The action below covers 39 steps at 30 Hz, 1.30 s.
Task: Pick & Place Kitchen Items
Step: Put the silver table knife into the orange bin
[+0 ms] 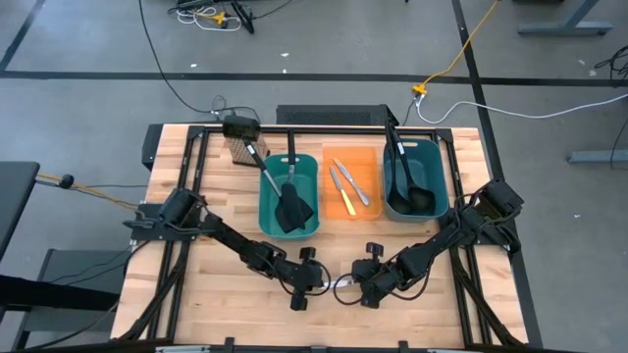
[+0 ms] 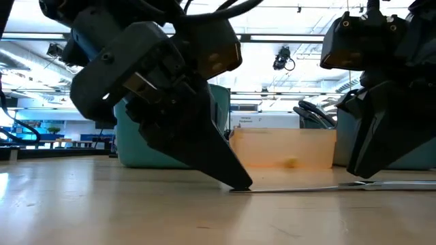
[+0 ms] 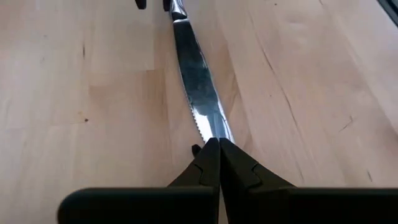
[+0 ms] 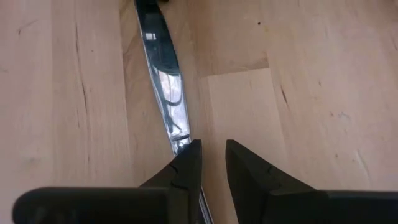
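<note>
Silver knife (image 3: 198,93) lies flat on desk (image 1: 216,304) near front, betw. both arms: L gripper (image 3: 218,155) jaws together at its tip, R gripper (image 4: 211,163) jaws slightly apart beside handle end; likely thin, stiff, slippery, so pinch edgewise at handle.

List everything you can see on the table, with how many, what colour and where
Knife on table: one, silver, lying flat between the two grippers at the near edge.
Bins: two teal, one orange, in a row mid-table.
Spatulas: two, black, left teal bin.
Ladles: black, right teal bin.
Knives in orange bin: one silver, one yellow-handled.
Left gripper: shut at the knife's tip.
Right gripper: open, by the knife's other end.
</note>
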Each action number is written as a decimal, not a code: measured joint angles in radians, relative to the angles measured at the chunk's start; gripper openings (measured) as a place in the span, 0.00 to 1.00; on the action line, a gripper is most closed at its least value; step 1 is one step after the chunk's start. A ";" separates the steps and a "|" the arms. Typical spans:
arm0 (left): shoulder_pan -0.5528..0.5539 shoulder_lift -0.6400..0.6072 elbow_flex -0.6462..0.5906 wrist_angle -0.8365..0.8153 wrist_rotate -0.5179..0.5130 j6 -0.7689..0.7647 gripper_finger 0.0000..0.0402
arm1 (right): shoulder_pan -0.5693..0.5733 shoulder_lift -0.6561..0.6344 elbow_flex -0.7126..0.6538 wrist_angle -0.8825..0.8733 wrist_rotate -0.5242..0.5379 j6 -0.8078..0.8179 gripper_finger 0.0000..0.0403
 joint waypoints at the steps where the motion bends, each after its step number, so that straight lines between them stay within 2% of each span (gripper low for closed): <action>1: 0.001 0.000 -0.001 -0.002 0.009 -0.004 0.01 | 0.000 0.000 0.000 -0.002 0.000 0.000 0.21; 7: -0.001 -0.007 -0.002 -0.024 -0.026 0.011 0.01 | 0.000 0.000 0.000 -0.016 -0.019 -0.019 0.22; 16: 0.001 -0.006 0.000 -0.069 0.003 0.012 0.01 | 0.001 0.000 0.041 -0.077 -0.053 -0.023 0.23; 19: -0.002 -0.005 0.000 -0.067 -0.014 0.019 0.01 | 0.009 0.000 0.095 -0.168 -0.024 -0.039 0.23; 26: -0.024 -0.048 -0.009 -0.054 -0.102 0.108 0.01 | 0.016 0.000 0.127 -0.180 0.009 -0.056 0.23; 39: -0.049 -0.055 0.007 0.028 -0.073 0.185 0.00 | 0.015 0.000 0.127 -0.192 0.036 -0.048 0.23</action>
